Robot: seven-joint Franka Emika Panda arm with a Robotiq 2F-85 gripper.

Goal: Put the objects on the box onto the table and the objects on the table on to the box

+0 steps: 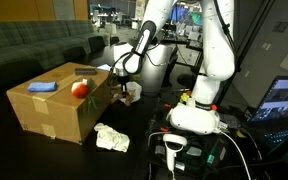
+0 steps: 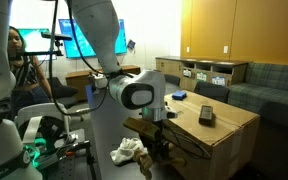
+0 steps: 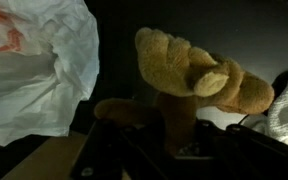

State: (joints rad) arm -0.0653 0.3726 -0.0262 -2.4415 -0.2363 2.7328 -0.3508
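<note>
Gripper [image 3: 176, 135] grips a brown plush toy [image 3: 196, 72].

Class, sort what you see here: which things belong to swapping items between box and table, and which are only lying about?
Part of the job:
- box
- table
- plush toy, held in the shut gripper
- blue item and red round item on the box
- white crumpled item on the table

Lying about:
- sofa
- laptop
- cabinet

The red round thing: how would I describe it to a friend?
Find the big cardboard box on the dark table. On its top sits the red round thing; the blue object beside it is flat.
</note>
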